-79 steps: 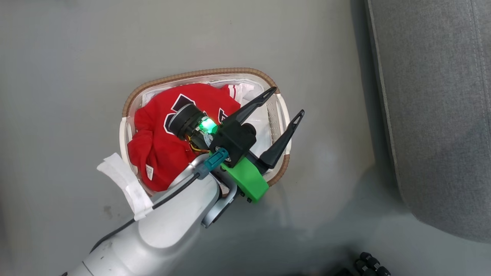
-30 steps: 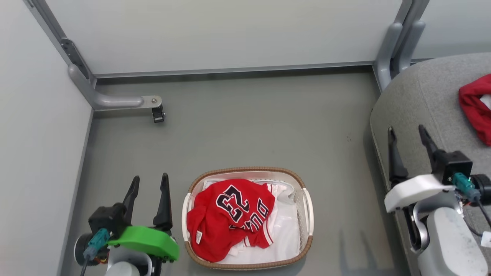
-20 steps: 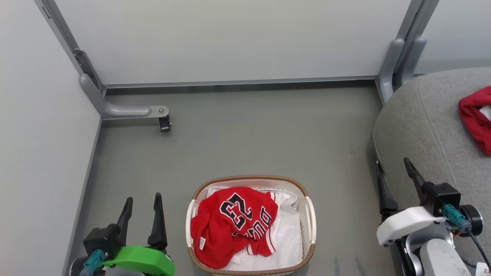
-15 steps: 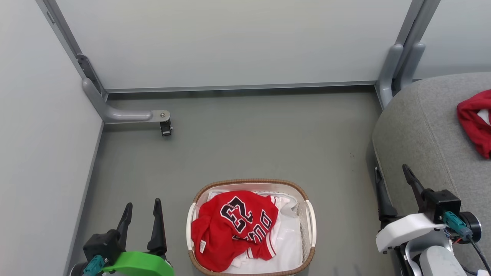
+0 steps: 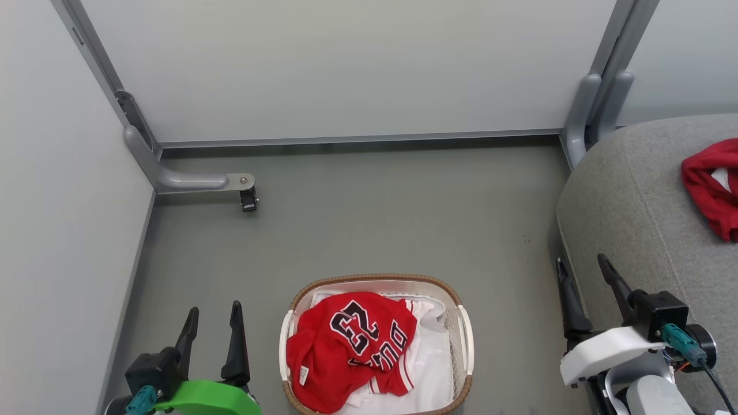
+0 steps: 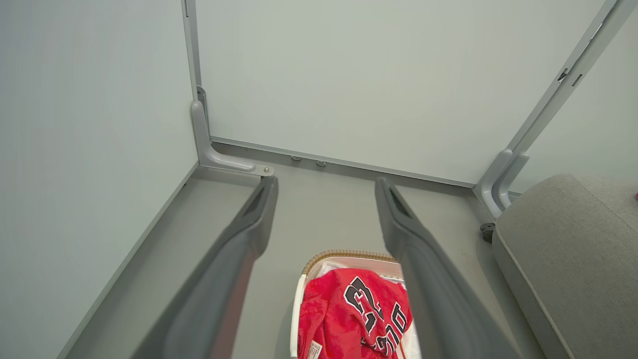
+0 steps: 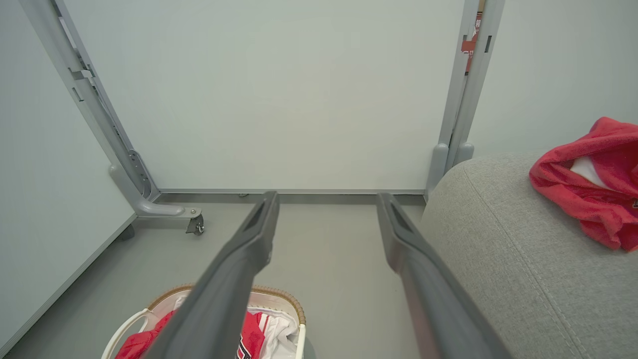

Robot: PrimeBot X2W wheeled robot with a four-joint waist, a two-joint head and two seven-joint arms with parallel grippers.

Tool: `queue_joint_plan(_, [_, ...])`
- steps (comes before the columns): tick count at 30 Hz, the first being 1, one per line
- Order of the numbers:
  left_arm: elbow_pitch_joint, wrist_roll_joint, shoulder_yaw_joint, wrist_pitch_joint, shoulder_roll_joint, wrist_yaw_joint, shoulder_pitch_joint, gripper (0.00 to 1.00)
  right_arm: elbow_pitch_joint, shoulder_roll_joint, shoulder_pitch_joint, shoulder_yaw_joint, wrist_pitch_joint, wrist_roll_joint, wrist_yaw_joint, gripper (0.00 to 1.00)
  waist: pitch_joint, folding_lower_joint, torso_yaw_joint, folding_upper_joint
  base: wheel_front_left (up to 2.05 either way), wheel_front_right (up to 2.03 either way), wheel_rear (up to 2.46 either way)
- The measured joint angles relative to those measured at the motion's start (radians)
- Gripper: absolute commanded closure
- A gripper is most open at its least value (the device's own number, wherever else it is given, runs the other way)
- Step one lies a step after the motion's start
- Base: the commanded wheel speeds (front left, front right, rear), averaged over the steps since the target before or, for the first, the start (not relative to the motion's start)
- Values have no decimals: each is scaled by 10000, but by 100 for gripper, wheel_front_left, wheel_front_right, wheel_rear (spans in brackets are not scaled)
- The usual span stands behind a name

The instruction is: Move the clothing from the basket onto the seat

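Observation:
A red jersey (image 5: 346,346) with a black 23 lies crumpled in the white basket (image 5: 466,340) with its brown woven rim, low in the head view's middle; the same jersey (image 6: 349,319) and basket (image 7: 284,296) appear at the bottom of both wrist views. A red garment (image 5: 712,187) rests on the grey seat (image 5: 628,202) at the right, and I see that garment (image 7: 593,184) on the cushion (image 7: 503,249) from the right wrist. My left gripper (image 5: 213,308) stands open left of the basket, holding nothing. My right gripper (image 5: 579,262) is open beside the seat's front edge, also holding nothing.
White cloth (image 5: 429,357) lies under the jersey inside the basket. Pale partition walls close the back and left, with a grey metal foot and caster (image 5: 248,199) at the left and an upright post (image 5: 582,115) at the seat's far corner. Grey floor (image 5: 375,219) spreads between.
The head camera has lifted from a close look at the basket to a wide view, and keeps shifting slightly. The left arm has come off the basket to its left. The left gripper stays open, and the right has opened.

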Motion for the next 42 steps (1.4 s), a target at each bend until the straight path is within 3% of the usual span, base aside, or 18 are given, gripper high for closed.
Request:
queue_joint_plan(16, [19, 203, 123, -2, -100, -163, -45, 0, 40, 0, 33, -4, 0, 42, 0, 0, 207, 0, -22, 0, 0, 0, 0])
queue_joint_plan(23, [401, 660, -616, -2, -121, -334, -1127, 0, -240, -4, -329, -389, 0, -130, 0, 0, 756, 0, -48, 0, 0, 0, 0])
queue_joint_plan(30, [1760, 1189, -1893, 221, -144, -506, -3114, 0, -802, -2, -1127, -610, 0, -476, 0, 0, 1751, 0, -164, 0, 0, 0, 0])
queue_joint_plan(42, [5419, 1850, -3672, 1256, -165, -642, -6436, 0, -1720, -8, -3042, -198, 0, -460, 0, 0, 4301, 2, -823, 0, 0, 0, 0])
